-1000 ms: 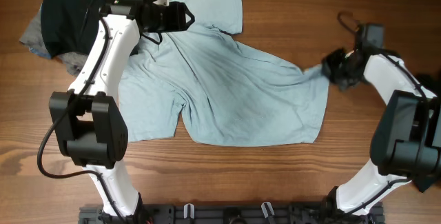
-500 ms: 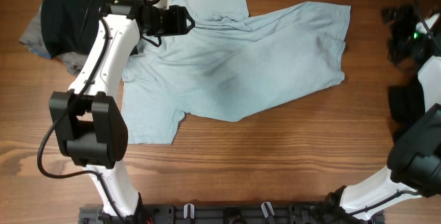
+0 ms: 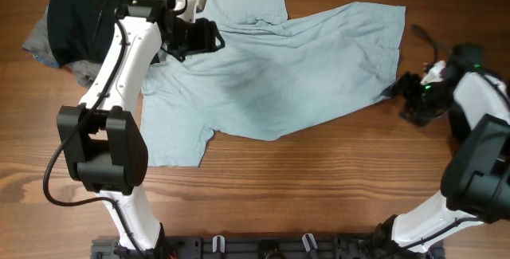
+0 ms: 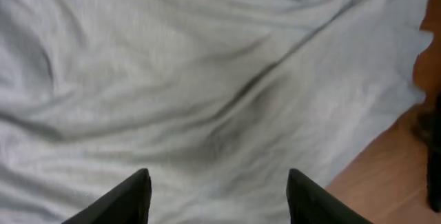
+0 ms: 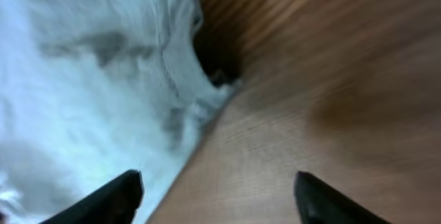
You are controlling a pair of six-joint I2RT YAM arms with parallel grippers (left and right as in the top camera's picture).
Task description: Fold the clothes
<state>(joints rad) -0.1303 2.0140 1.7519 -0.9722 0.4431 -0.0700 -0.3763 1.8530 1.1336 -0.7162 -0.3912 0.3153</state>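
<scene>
T-shirt (image 3: 287,76), pale blue: spread and creased, centre to upper centre, on wooden table (image 3: 319,179).
Black garment (image 3: 76,12) over grey garment (image 3: 40,45): heaped upper left, partly hidden by left arm (image 3: 119,68).
Left gripper (image 3: 215,36): above shirt's collar area, jaws apart, empty.
Right gripper (image 3: 401,93): beside shirt's right edge, jaws apart, empty.

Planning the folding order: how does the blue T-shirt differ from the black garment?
The T-shirt is pale blue and spread out, wrinkled, across the table; the black garment is bunched at its far left corner. The T-shirt covers much more wood. Both are unfolded.
</scene>
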